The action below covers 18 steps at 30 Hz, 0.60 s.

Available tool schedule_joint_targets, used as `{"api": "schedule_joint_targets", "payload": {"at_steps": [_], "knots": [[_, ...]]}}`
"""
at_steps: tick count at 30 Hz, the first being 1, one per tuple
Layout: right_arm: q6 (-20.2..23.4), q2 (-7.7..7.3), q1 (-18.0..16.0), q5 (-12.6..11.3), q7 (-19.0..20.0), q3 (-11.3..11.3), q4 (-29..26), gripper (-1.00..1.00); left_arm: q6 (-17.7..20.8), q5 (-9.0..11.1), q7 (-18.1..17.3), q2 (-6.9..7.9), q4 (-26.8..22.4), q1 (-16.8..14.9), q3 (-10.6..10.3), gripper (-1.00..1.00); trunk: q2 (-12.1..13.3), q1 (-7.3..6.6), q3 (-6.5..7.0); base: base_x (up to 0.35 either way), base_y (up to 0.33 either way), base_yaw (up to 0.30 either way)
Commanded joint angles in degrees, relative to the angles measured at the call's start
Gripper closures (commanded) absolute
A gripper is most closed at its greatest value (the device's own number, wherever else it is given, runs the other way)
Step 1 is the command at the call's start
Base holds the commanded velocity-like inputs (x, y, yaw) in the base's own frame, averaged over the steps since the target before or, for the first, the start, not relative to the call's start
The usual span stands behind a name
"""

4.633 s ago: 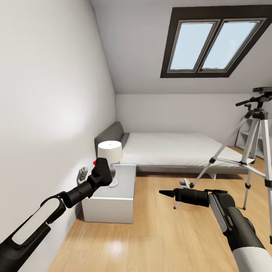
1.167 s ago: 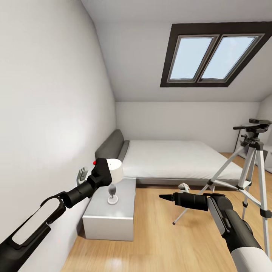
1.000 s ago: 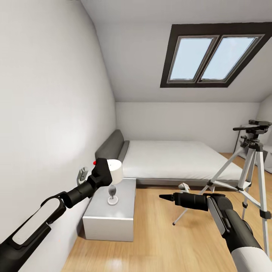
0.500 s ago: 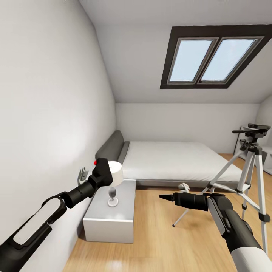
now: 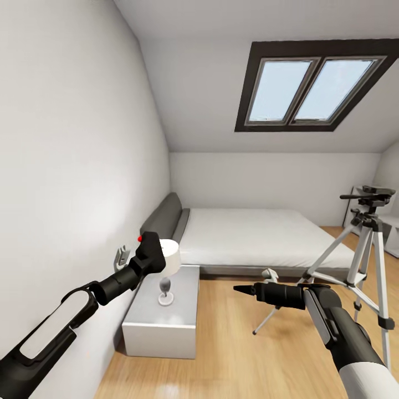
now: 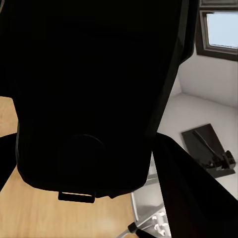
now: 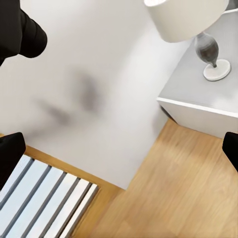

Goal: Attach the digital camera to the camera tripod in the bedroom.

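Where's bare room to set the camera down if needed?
Mattress top on the bed is bare. The nightstand has free surface in front of the lamp. Wood floor between nightstand and tripod is open. It gets crowded near the tripod legs.

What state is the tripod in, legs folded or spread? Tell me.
Spread. The camera tripod stands upright on the wood floor beside the bed, silver legs splayed apart, its black head bare on top.

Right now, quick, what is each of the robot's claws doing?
Left gripper: shut on the camera.
Right gripper: holds nothing; whether open or shut cannot be told.
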Motion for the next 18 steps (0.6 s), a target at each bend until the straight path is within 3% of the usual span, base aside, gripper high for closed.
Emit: {"api": "schedule_joint_targets", "payload": {"at_steps": [1,18], "knots": [[0.2,0.0,0.0,0.1,0.2,-0.1,0.0,-1.0,0.0,0.5,0.2,0.05,-0.1,-0.1,0.0,1.0,0.4,-0.22,0.11,0.0,0.0,0.0],[-0.3,0.07,0.0,0.1,0.2,0.0,0.0,-1.0,-0.1,0.5,0.4,0.07,0.1,-0.1,-0.1,1.0,7.2,-3.96,3.16,0.0,0.0,0.0]]}}
